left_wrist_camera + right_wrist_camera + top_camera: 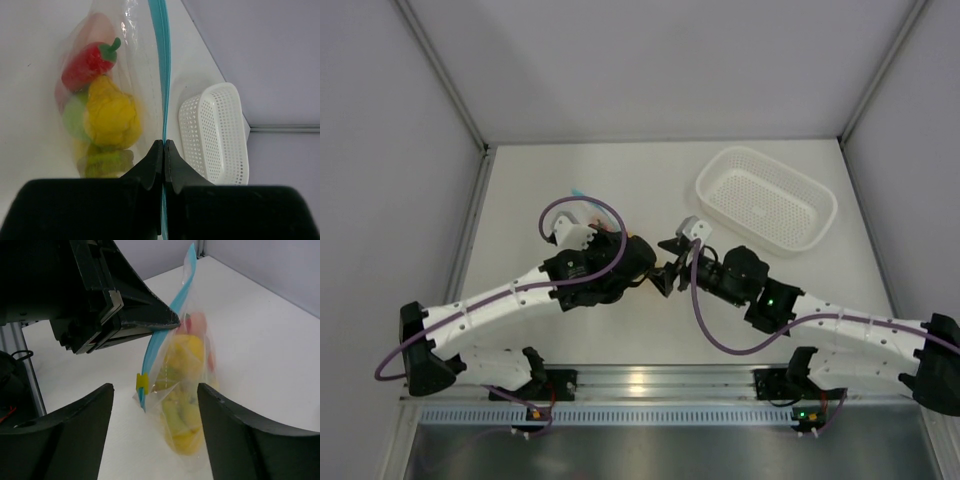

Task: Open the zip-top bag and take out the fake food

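Observation:
The zip-top bag [135,75] hangs clear and crinkly, its light blue zip strip [162,60] running straight out from my left gripper [164,142], which is shut on that strip. Inside it the fake food shows: a red chili [87,65], a yellow piece [112,117], a green piece [74,119]. In the right wrist view the bag [187,375] sits ahead of and between the fingers of my right gripper [155,387], which is open and not touching it. A yellow slider [142,381] sits at the strip's near end. From above, the left wrist hides most of the bag.
A white perforated basket [712,186] stands at the back right of the white table, also seen at the right of the left wrist view [215,135]. Grey walls close in the left, back and right sides. The two arms meet near the table's middle.

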Controlling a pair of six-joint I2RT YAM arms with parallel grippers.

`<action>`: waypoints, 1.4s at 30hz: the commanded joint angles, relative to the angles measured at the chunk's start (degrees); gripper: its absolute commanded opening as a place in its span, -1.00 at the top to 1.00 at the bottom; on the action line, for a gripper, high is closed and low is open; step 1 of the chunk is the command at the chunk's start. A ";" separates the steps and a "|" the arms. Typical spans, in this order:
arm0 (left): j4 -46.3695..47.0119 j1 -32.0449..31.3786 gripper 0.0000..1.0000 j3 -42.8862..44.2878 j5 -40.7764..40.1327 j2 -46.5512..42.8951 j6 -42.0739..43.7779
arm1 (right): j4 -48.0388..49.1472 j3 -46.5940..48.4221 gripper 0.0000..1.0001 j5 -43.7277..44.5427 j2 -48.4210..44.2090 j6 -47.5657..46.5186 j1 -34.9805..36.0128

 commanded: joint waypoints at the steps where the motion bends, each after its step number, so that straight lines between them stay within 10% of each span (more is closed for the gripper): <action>1: 1.10 -0.06 1.00 1.44 0.14 -1.30 -1.98 | 8.90 0.93 -0.30 0.82 2.66 -0.90 1.10; 5: 1.01 -0.06 1.00 1.36 -0.56 -2.01 -1.63 | 7.76 1.82 0.14 -0.41 4.96 -4.68 1.19; 13: 1.01 -0.06 1.00 0.66 -1.36 -3.24 -1.89 | 12.41 -2.92 -0.16 1.52 4.61 -5.83 1.10; 42: 1.01 -0.06 0.97 3.03 0.05 -0.16 5.22 | 11.10 0.33 1.00 -1.03 4.79 -8.99 1.10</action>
